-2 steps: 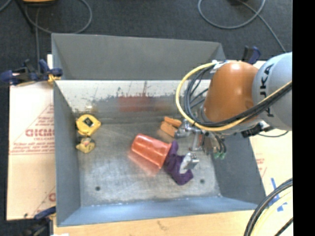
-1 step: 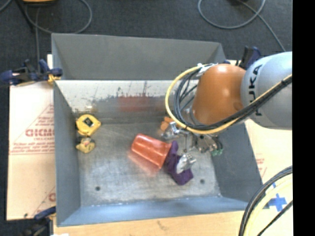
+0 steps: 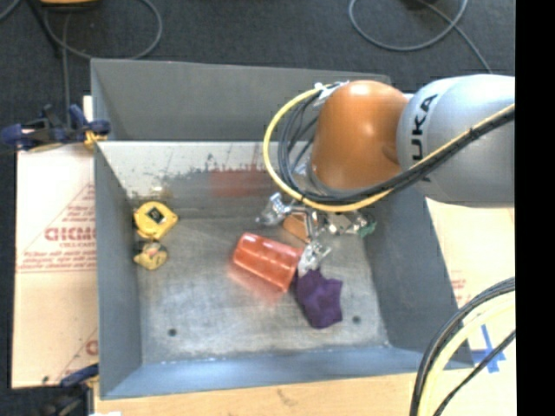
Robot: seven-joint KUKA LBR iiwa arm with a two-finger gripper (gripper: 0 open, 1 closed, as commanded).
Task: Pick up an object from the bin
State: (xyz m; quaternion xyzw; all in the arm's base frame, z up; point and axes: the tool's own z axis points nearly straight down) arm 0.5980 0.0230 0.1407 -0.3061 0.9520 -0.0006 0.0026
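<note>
The end effector [image 3: 312, 253] sits low in the bin [image 3: 121, 319]. Its tip is at the gap between a red-orange plastic cup [image 3: 260, 263], which lies near the middle of the floor, and a crumpled purple piece [image 3: 319, 300] just beside it toward the near wall. The tip looks to be touching, or nearly touching, the cup's right end. I cannot tell how wide it stands, since the arm's orange cover [image 3: 355, 137] hides much of it from above, and nothing can be seen gripped in it. I judge this to be the placing step, before any grasp is made. The next move calls for settling on one of the two neighbours, most likely the cup, then straddling it squarely, closing firmly and lifting straight up. A yellow boxy thing [image 3: 154, 219] and a smaller yellow piece [image 3: 150, 256] lie well apart by the left wall, out of the way.
</note>
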